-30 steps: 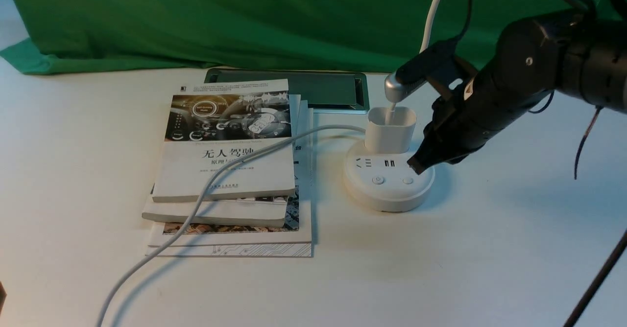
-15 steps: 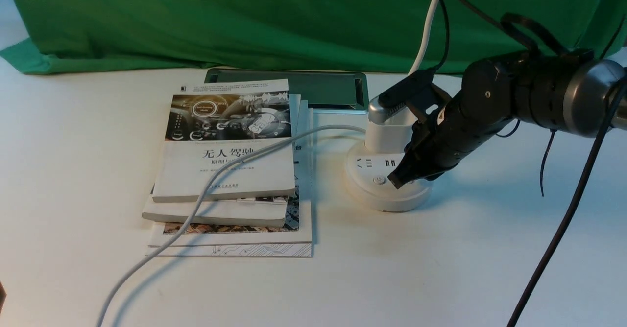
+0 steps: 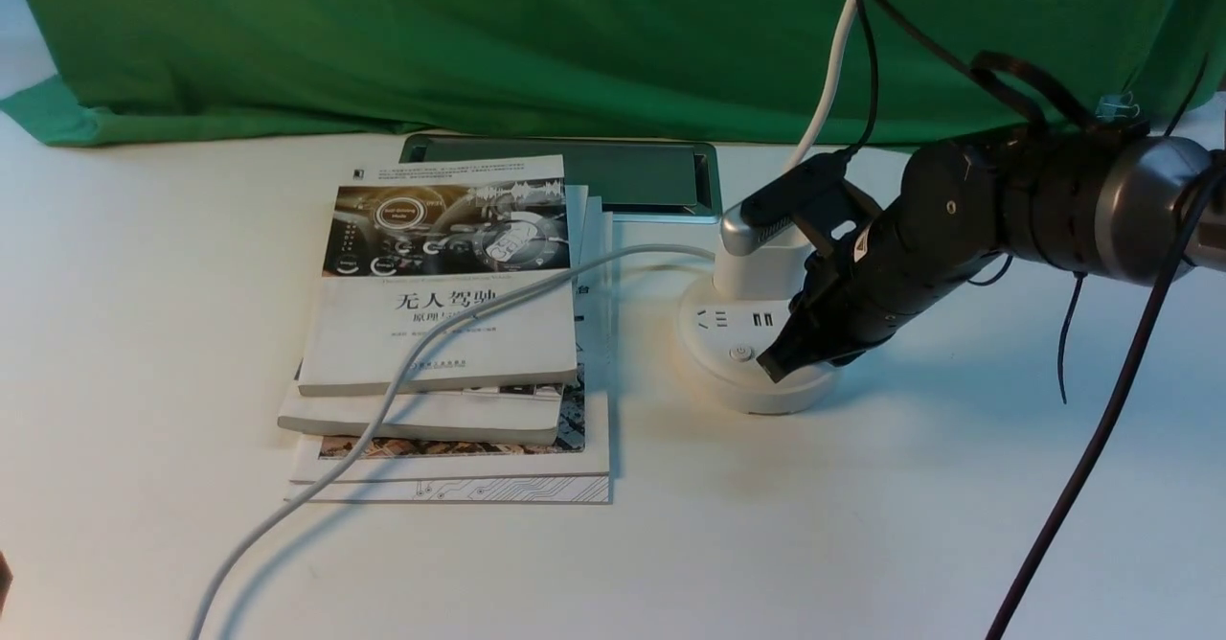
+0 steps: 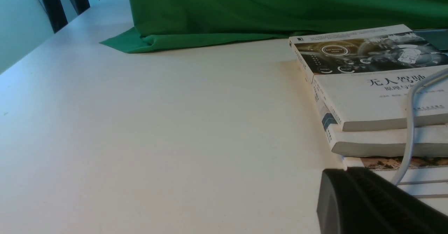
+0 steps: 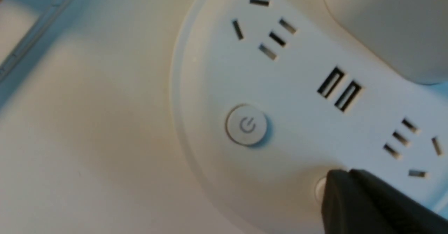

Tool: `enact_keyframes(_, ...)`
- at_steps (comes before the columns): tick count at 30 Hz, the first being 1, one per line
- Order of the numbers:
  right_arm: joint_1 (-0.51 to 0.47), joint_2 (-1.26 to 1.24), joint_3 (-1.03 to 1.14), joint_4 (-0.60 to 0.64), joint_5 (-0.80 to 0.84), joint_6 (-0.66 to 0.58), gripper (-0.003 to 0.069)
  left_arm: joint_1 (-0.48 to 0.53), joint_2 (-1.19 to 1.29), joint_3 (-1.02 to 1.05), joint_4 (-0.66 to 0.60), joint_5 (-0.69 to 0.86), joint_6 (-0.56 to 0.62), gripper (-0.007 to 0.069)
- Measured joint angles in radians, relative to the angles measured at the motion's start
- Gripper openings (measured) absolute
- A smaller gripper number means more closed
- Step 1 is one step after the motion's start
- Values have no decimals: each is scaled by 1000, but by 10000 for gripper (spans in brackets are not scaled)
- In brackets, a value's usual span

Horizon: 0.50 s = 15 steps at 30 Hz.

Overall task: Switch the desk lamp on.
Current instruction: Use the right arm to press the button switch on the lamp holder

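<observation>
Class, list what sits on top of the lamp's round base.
On the lamp base: sockets, twin USB ports, a power button and the squarish cup. The right hand covers most of a second button; only its edge shows.

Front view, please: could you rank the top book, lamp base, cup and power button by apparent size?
1. top book
2. lamp base
3. cup, partly hidden
4. power button

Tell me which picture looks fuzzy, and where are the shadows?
Right wrist view: the desk lamp base looks soft, and the right gripper is a blurry dark shape. Front view: sharp, with a faint arm shadow on the table. Left wrist view: the books are clear.
</observation>
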Motion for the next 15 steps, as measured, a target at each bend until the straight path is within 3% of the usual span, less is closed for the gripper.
enact_keyframes(15,11,-2,-2,5,-19,18,97,0,0,0,0,0,0,21)
